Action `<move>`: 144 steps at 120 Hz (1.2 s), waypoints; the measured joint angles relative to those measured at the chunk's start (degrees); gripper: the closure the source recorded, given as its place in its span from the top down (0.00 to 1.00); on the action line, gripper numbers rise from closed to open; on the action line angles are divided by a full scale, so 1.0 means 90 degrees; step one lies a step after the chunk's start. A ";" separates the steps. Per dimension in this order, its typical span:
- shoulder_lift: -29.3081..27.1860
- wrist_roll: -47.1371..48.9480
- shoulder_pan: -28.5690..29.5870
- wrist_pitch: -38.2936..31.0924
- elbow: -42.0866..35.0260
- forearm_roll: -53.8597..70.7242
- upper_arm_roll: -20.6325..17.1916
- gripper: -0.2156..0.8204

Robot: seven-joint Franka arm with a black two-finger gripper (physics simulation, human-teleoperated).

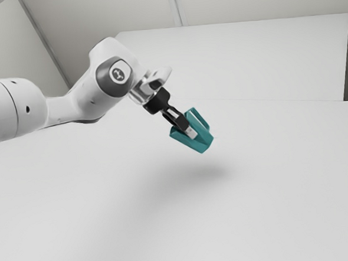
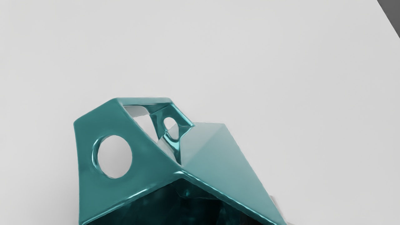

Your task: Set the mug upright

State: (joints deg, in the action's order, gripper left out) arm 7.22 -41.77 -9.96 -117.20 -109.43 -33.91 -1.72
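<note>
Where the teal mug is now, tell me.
In the exterior view, just right of centre, the teal mug is held in the gripper, above the white table.

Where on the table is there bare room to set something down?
The table is bare from the shadow to the exterior view's right edge, and from the shadow toward its bottom edge. Crowded: the air above the shadow, where the gripper holds the mug.
</note>
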 joint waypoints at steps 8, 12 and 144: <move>-0.0113 0.0284 0.0137 0.0072 -0.0021 0.0496 -0.0063 0.04; -0.0167 0.0418 0.0221 0.0106 -0.0052 0.0692 -0.0108 0.03; -0.1807 0.3661 0.0931 -0.0754 -0.2726 0.4365 -0.0503 0.04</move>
State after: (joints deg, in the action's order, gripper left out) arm -9.04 -8.81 -1.58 -123.99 -133.96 5.38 -6.24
